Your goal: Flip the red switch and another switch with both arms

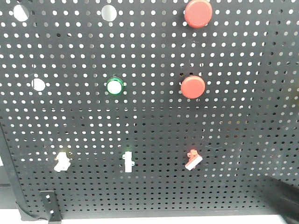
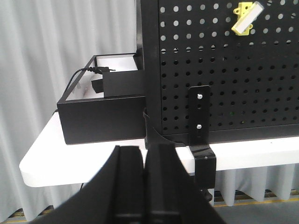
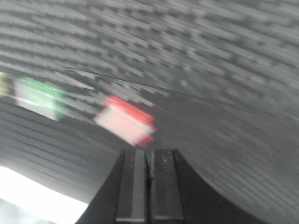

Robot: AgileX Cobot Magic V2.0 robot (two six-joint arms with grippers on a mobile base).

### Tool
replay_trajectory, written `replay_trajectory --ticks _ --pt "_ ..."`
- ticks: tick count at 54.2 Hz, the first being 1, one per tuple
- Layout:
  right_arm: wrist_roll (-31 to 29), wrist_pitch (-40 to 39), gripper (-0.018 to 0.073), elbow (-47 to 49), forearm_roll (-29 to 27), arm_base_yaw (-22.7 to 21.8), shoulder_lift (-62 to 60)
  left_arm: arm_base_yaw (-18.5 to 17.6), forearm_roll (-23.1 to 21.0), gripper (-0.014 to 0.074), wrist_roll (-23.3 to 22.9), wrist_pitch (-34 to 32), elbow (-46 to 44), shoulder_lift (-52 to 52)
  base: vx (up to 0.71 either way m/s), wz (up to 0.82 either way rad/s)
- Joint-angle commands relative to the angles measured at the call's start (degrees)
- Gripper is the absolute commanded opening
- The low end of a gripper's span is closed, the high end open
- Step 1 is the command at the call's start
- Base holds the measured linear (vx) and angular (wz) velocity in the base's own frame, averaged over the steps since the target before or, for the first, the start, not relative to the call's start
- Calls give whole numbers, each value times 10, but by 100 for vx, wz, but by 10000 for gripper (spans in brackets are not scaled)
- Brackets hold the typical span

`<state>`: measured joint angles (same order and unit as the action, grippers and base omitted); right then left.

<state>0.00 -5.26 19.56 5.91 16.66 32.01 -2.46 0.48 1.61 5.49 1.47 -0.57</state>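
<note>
Red switch (image 1: 193,160) sits on the black pegboard (image 1: 243,121) near its lower right, yellow switch (image 1: 61,161) near its lower left, while the left gripper (image 2: 144,163) and right gripper (image 3: 148,161) both hang closed on nothing, short of the board.

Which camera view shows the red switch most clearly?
The exterior front-facing view: the red switch appears sharp on the pegboard, lower right. The right wrist view shows it closer but motion-blurred, just above the right hand. The left wrist view does not show it.
</note>
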Motion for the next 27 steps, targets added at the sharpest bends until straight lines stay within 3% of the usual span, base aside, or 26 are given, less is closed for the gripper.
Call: replay_trajectory --ticks 1,5,12,17,27 --pt "-5 -25 -4 -49 26 -74 -96 1 -5 2 -6 -46 11 -5 0 0" --pt "-5 -10 -4 -97 25 -129 -167 1 -5 2 -6 -46 11 -5 0 0" --pt "-5 49 -4 -170 -15 -186 -282 1 -5 2 -6 -46 11 -5 0 0" --pt "-5 78 -4 -215 -29 -197 -339 1 -5 2 -6 -46 11 -5 0 0" --pt "0 150 -4 -216 -31 -179 -331 1 -5 2 -6 -47 11 -5 0 0"
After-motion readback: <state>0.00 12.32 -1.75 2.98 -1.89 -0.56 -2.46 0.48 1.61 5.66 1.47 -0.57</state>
